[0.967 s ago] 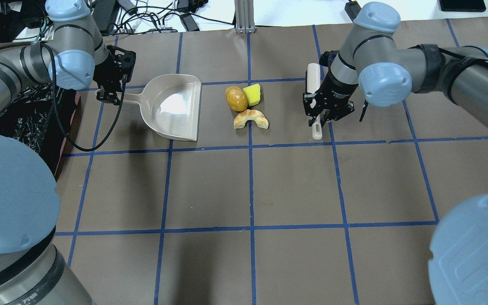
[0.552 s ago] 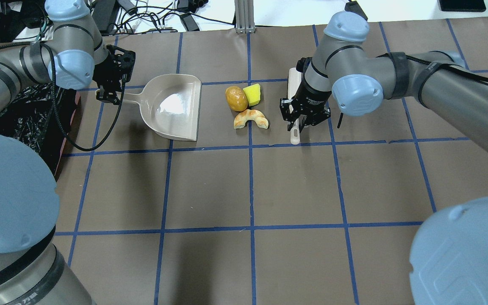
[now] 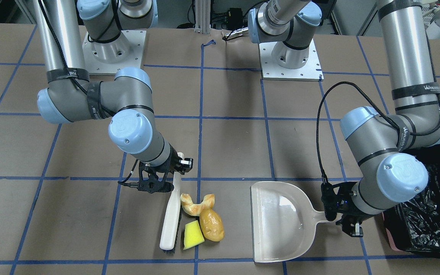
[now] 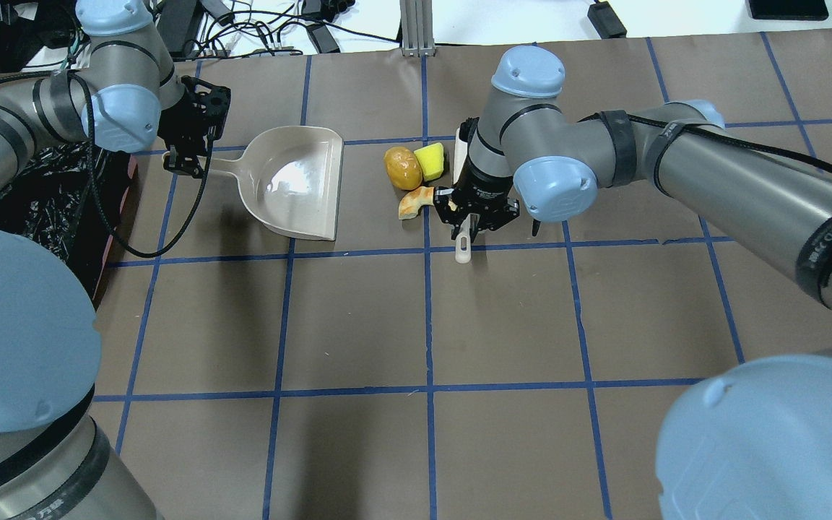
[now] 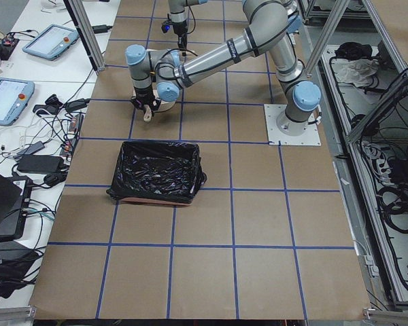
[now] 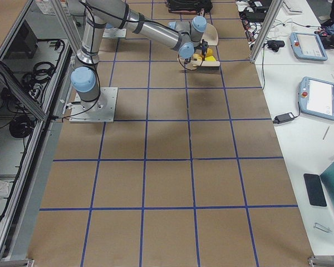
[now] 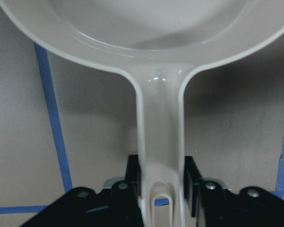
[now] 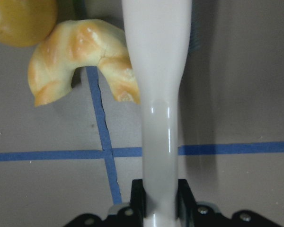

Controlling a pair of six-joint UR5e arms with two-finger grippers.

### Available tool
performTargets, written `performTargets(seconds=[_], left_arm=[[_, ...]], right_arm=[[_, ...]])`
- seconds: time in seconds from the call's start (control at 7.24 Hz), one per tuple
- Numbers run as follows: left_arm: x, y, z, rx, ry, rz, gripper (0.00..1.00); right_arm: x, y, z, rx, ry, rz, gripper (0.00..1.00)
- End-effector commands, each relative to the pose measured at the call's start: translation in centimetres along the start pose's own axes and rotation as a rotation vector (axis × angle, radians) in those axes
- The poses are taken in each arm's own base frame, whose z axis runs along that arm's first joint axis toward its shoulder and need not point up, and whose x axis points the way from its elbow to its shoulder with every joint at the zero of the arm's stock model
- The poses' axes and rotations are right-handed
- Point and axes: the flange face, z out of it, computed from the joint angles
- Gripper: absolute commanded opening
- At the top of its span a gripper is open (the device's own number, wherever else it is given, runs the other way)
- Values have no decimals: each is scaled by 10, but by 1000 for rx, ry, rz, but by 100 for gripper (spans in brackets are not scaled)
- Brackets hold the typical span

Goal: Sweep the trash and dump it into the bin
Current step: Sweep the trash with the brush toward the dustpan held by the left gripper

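The trash lies in a cluster: a golden croissant piece (image 4: 414, 203), a glossy brown potato lump (image 4: 402, 167) and a yellow sponge wedge (image 4: 430, 160). My right gripper (image 4: 475, 221) is shut on the handle of a white brush (image 3: 171, 214), whose side touches the croissant (image 8: 80, 56) and stands right beside the sponge (image 3: 193, 235). A cream dustpan (image 4: 293, 180) lies flat to the left of the cluster, mouth toward it. My left gripper (image 4: 186, 160) is shut on its handle (image 7: 160, 142). The bin (image 3: 430, 225), lined with a black bag, stands just to the left of that gripper.
Brown paper with a blue tape grid covers the table (image 4: 503, 325). A gap of bare table separates the dustpan's mouth (image 3: 254, 221) from the potato (image 3: 211, 225). Cables and devices lie past the far edge (image 4: 264, 29). The arms' base plates (image 3: 290, 57) are bolted near the robot.
My right arm has carried the brush leftward across about half a grid square, up against the croissant and sponge. The left gripper and dustpan have not moved.
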Motion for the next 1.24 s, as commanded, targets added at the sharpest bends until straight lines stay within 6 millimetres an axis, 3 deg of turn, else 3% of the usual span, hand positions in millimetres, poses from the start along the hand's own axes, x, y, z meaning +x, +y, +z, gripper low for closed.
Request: performTargets(seconds=[0.0, 0.14, 0.55, 0.83, 1.1], left_arm=[[0, 0, 0, 0, 0, -1, 20], [0, 0, 0, 0, -2, -2, 20], [0, 0, 0, 0, -2, -2, 20], [0, 0, 0, 0, -2, -4, 20], [0, 0, 0, 0, -2, -4, 20]], right_arm=[[-21, 10, 9, -5, 3, 21, 0], [-35, 7, 11, 13, -3, 56, 0], [-102, 4, 26, 27, -15, 84, 0], [-139, 14, 24, 19, -66, 99, 0], [-171, 27, 45, 22, -97, 106, 0]])
